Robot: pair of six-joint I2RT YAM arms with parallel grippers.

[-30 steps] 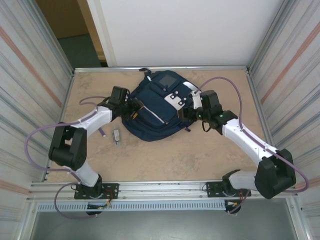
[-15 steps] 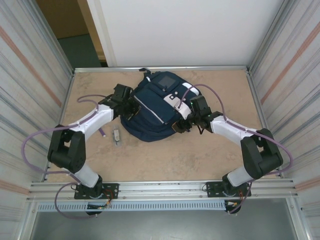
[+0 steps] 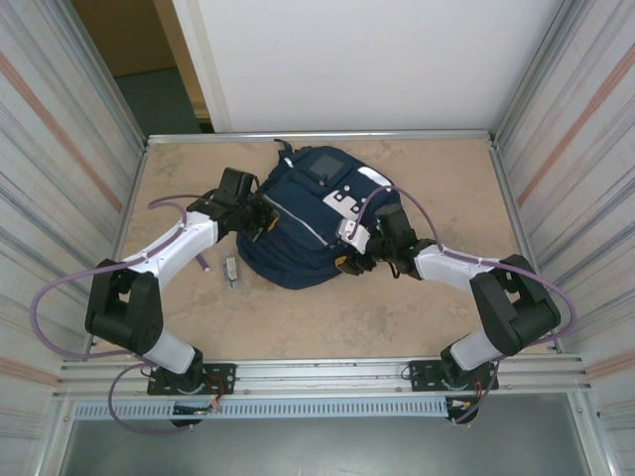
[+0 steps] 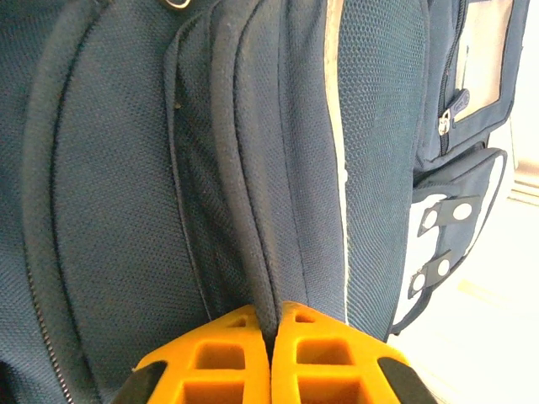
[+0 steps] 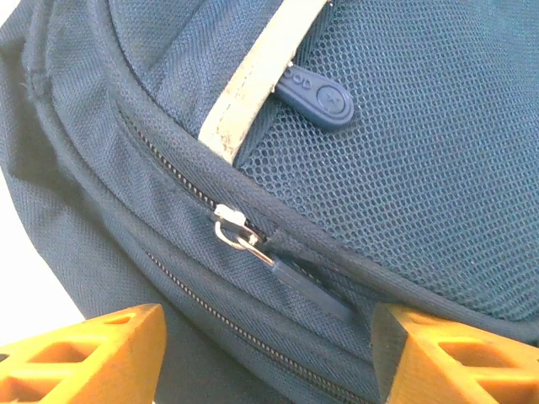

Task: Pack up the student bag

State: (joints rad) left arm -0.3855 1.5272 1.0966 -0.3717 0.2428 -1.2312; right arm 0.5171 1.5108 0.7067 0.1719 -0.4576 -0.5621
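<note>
left gripper (image 4: 271, 326) is pressed together, pinching a piped fold of the bag (image 3: 298, 223). its wrist view makes that plain, while from above it merely sits against the bag's left side. right gripper (image 5: 265, 332) stands spread at the bag's right side, a metal zip pull (image 5: 238, 234) just ahead of the gap, untouched. the bag lies on the table (image 3: 397, 317), toward the back.

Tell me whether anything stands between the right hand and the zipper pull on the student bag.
Nothing visible does. The right hand is open, its fingers flanking the zipper pull on the student bag, with just the bag's own fabric between them.
</note>
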